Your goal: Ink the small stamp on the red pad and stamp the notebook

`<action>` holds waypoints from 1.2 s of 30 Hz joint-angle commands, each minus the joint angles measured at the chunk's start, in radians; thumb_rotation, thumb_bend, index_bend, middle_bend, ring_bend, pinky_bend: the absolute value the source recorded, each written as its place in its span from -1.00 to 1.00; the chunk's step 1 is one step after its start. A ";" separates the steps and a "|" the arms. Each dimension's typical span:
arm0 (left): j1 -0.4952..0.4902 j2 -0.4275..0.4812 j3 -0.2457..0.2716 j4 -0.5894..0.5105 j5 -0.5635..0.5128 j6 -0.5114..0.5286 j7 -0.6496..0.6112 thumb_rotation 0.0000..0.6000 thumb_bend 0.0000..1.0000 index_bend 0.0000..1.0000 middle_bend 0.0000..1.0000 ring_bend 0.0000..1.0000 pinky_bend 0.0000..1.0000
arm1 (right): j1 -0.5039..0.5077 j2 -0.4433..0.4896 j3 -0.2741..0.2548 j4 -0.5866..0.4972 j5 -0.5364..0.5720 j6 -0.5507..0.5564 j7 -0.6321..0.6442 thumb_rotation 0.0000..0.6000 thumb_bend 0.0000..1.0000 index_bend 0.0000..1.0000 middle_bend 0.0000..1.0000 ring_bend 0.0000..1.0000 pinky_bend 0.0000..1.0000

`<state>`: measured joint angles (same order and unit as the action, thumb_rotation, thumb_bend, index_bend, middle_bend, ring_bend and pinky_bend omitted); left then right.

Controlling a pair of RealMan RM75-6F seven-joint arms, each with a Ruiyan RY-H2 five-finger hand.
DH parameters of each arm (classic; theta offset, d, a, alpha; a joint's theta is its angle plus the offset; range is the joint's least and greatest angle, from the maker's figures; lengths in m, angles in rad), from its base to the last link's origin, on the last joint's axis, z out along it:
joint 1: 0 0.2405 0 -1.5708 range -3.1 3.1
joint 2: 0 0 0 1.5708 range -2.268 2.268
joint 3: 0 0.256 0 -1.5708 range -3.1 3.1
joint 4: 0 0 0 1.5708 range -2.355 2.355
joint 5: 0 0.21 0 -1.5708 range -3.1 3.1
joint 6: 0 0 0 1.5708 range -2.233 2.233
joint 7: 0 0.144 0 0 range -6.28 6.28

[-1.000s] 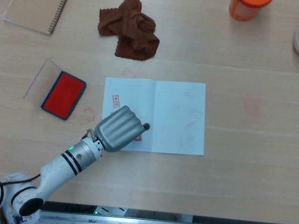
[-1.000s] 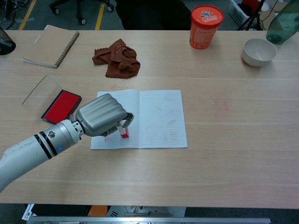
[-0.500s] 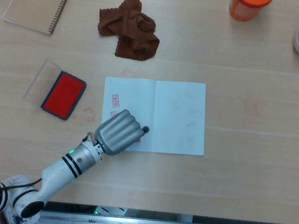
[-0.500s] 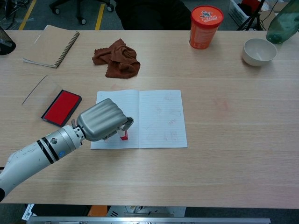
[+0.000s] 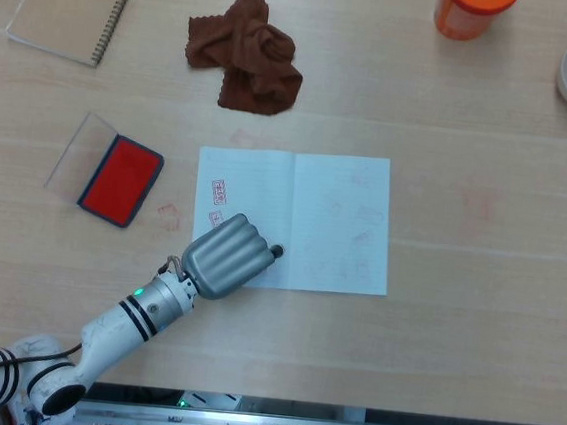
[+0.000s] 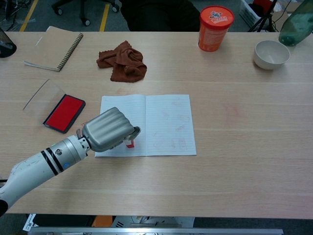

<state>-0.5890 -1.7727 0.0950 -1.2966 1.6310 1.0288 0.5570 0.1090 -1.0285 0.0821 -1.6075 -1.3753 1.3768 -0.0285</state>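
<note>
The open notebook (image 5: 333, 217) (image 6: 166, 122) lies flat at the table's middle, with faint red prints on both pages. My left hand (image 5: 227, 257) (image 6: 108, 129) covers the lower part of its left page, fingers curled around the small stamp (image 6: 130, 144). Only the stamp's red base shows in the chest view, touching the page near the bottom edge. In the head view the hand hides the stamp. The red ink pad (image 5: 121, 179) (image 6: 63, 112) lies uncovered to the left of the notebook. My right hand appears in neither view.
The pad's clear lid (image 5: 74, 147) (image 6: 41, 95) lies beside the pad. A brown cloth (image 5: 249, 53) (image 6: 122, 61) and a spiral notebook (image 5: 73, 1) (image 6: 51, 46) sit at the back left. At the back right stand an orange cup (image 6: 215, 22) and a white bowl (image 6: 271, 54).
My left hand has lowered the stamp onto the left page, uncovering a second red print above it.
</note>
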 commanded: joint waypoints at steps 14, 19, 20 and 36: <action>-0.014 0.013 -0.014 -0.037 -0.055 -0.071 0.051 1.00 -0.19 0.09 1.00 1.00 1.00 | -0.009 -0.005 0.002 0.016 0.003 0.006 0.016 1.00 -0.40 -0.68 -0.38 -0.66 -0.53; -0.015 0.017 -0.019 -0.047 -0.062 -0.070 0.058 1.00 -0.19 0.08 1.00 1.00 1.00 | -0.012 -0.005 0.002 0.019 0.002 0.009 0.018 1.00 -0.40 -0.68 -0.38 -0.66 -0.53; -0.014 0.021 -0.021 -0.054 -0.060 -0.063 0.057 1.00 -0.19 0.08 1.00 1.00 1.00 | -0.012 -0.005 0.002 0.019 0.003 0.009 0.018 1.00 -0.40 -0.68 -0.38 -0.66 -0.53; 0.032 0.240 -0.023 -0.234 -0.007 0.091 0.066 1.00 -0.19 0.08 1.00 1.00 1.00 | 0.005 -0.015 0.010 0.019 -0.006 -0.006 0.017 1.00 -0.40 -0.68 -0.38 -0.66 -0.53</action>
<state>-0.5686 -1.5511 0.0671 -1.5168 1.6183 1.1038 0.6204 0.1138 -1.0433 0.0922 -1.5884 -1.3817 1.3711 -0.0114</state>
